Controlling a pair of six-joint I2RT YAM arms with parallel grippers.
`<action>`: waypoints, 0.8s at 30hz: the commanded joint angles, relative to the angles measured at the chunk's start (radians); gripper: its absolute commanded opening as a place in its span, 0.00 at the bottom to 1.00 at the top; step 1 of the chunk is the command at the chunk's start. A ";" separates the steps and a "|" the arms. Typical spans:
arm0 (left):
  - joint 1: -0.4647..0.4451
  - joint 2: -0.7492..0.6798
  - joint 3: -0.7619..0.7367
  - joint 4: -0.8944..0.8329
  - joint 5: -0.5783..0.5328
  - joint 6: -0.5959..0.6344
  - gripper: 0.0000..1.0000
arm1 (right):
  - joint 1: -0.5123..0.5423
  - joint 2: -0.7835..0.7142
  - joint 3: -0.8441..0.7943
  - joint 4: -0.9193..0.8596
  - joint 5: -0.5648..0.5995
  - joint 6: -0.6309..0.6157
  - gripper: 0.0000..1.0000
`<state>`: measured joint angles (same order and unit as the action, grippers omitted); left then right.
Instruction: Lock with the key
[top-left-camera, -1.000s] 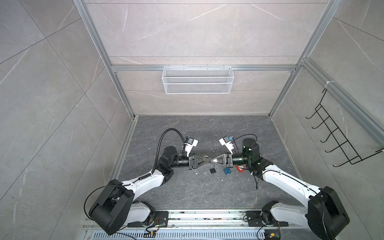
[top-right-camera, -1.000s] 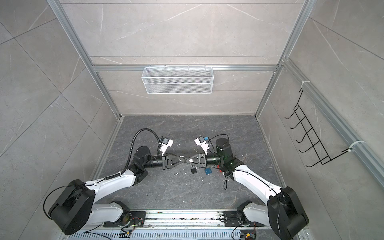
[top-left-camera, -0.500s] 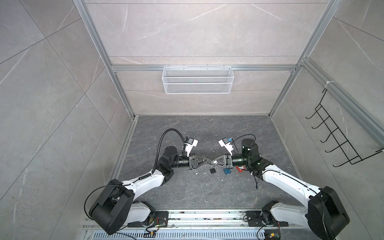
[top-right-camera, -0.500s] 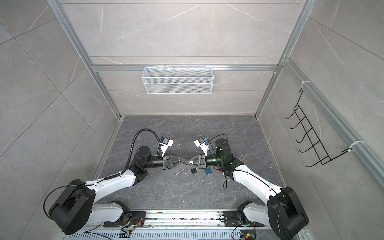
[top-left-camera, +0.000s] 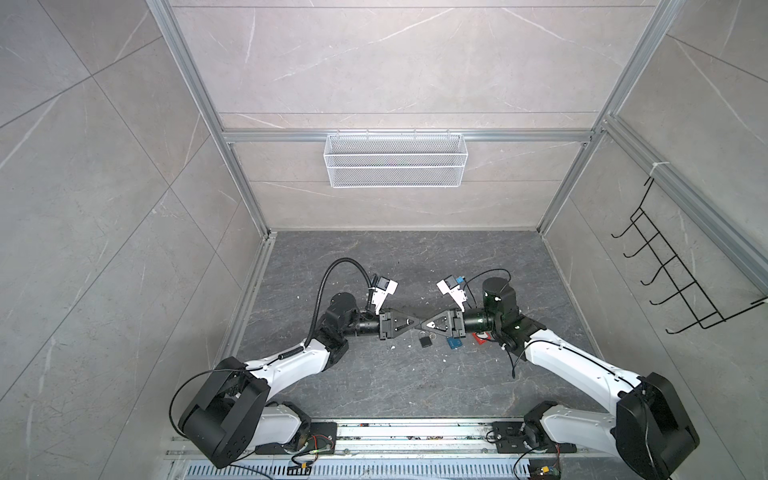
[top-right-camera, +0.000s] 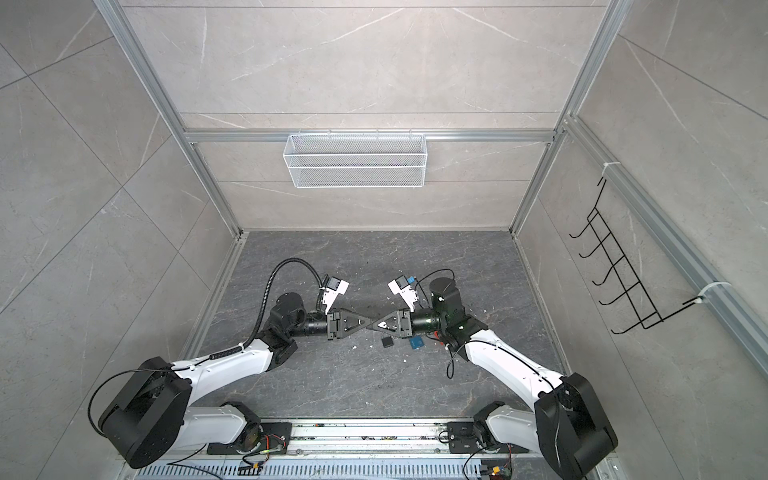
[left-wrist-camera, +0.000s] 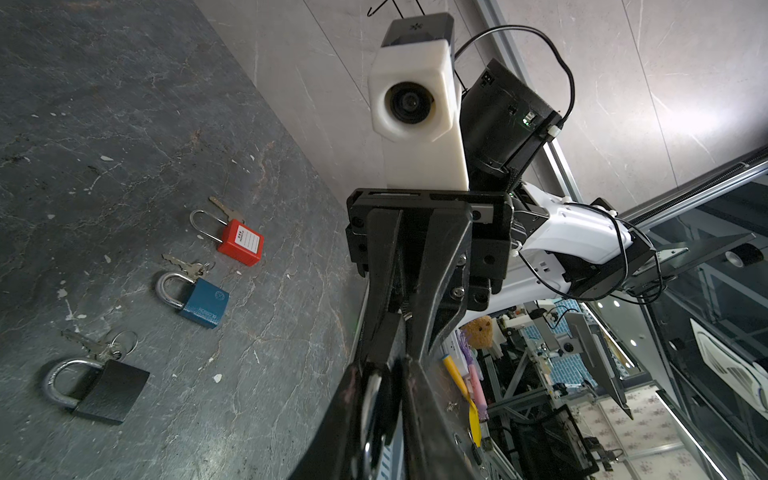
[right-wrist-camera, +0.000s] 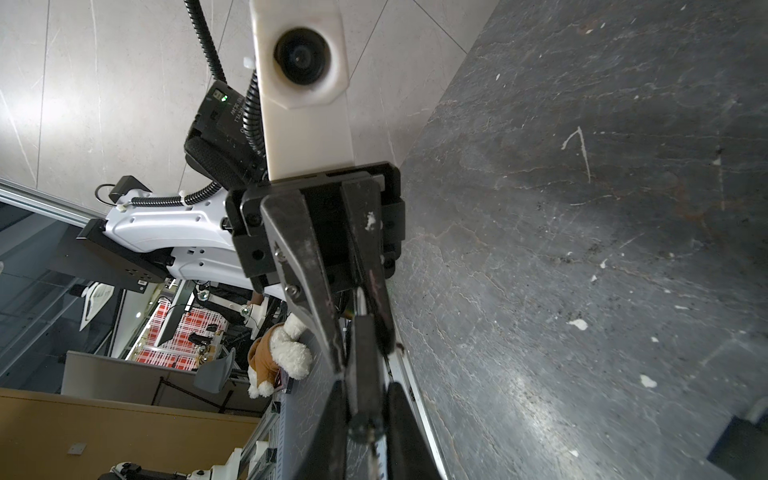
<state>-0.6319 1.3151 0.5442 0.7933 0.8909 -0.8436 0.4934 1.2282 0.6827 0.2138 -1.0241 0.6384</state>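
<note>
My left gripper (top-left-camera: 418, 323) and right gripper (top-left-camera: 424, 324) meet tip to tip a little above the floor. The left gripper (left-wrist-camera: 382, 399) is shut on the silver shackle (left-wrist-camera: 371, 395) of a dark lock (left-wrist-camera: 392, 349), whose body points at the right gripper. In the right wrist view that lock (right-wrist-camera: 365, 353) runs from the left fingers down to my right gripper (right-wrist-camera: 365, 415). The right gripper is shut on a small dark round key head (right-wrist-camera: 365, 426) at the lock's end. The key's blade is hidden.
On the floor just in front of the grippers lie a black padlock (left-wrist-camera: 104, 390), a blue padlock (left-wrist-camera: 203, 303) and a red padlock (left-wrist-camera: 241, 243), each with keys beside it. A white wire basket (top-left-camera: 394, 160) hangs on the back wall and a black hook rack (top-left-camera: 673, 274) on the right wall.
Both grippers still meet at the tips. The padlocks on the floor have not moved.
</note>
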 joint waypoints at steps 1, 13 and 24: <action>-0.047 0.006 0.048 0.057 0.072 0.028 0.20 | 0.002 -0.014 0.025 -0.004 0.087 -0.009 0.00; -0.068 0.015 0.051 0.048 0.030 0.036 0.00 | 0.004 -0.028 0.020 -0.012 0.131 -0.018 0.09; -0.018 -0.070 -0.029 0.076 -0.087 0.026 0.00 | -0.010 -0.081 -0.020 -0.020 0.147 0.006 0.29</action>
<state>-0.6567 1.2827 0.5148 0.8013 0.7948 -0.8326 0.4889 1.1744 0.6773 0.1764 -0.9062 0.6357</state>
